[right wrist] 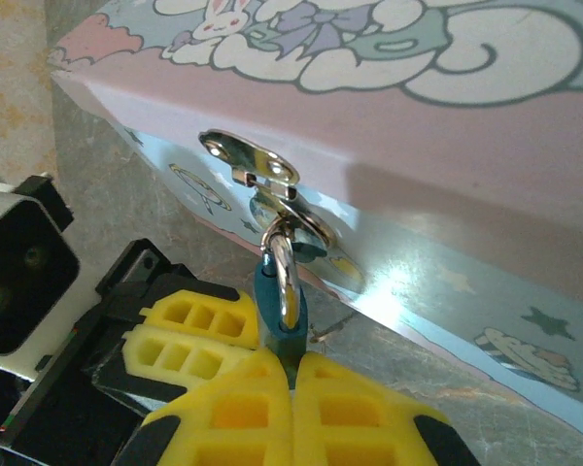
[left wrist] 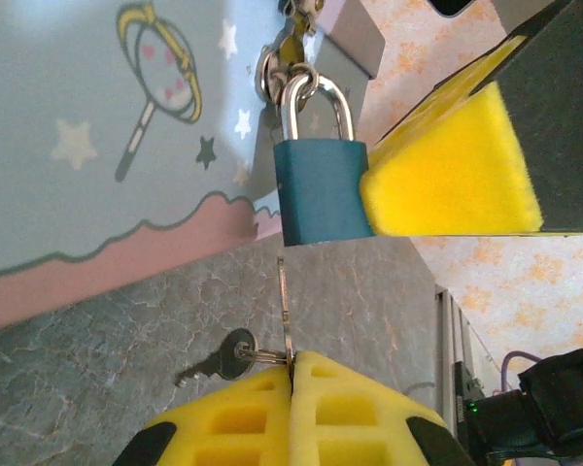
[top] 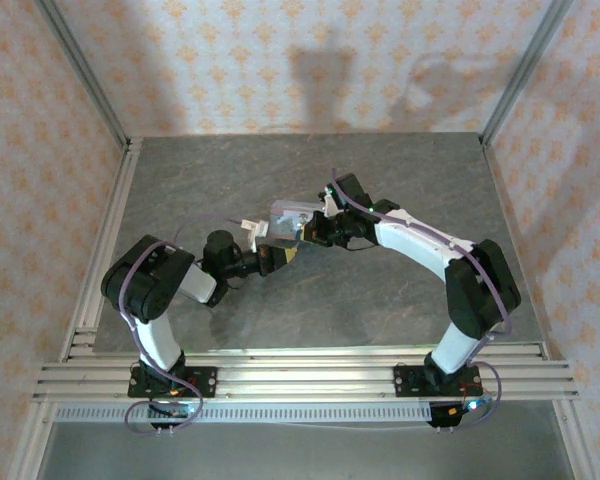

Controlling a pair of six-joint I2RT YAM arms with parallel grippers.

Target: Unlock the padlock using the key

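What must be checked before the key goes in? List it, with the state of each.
1. The left hand shut on the key: ok.
2. The right hand shut on the padlock: ok.
3. Tip of key points at padlock's underside, just short of it: ok.
4. Key lined up with the keyhole: cannot tell, keyhole hidden.
5. The shackle threaded through the hasp of the tin: ok.

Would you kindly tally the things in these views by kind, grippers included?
Cartoon-printed tin: 1
Blue padlock: 1
Keys: 2, the held key and the spare key
Grippers: 2, the left gripper and the right gripper
Total: 6
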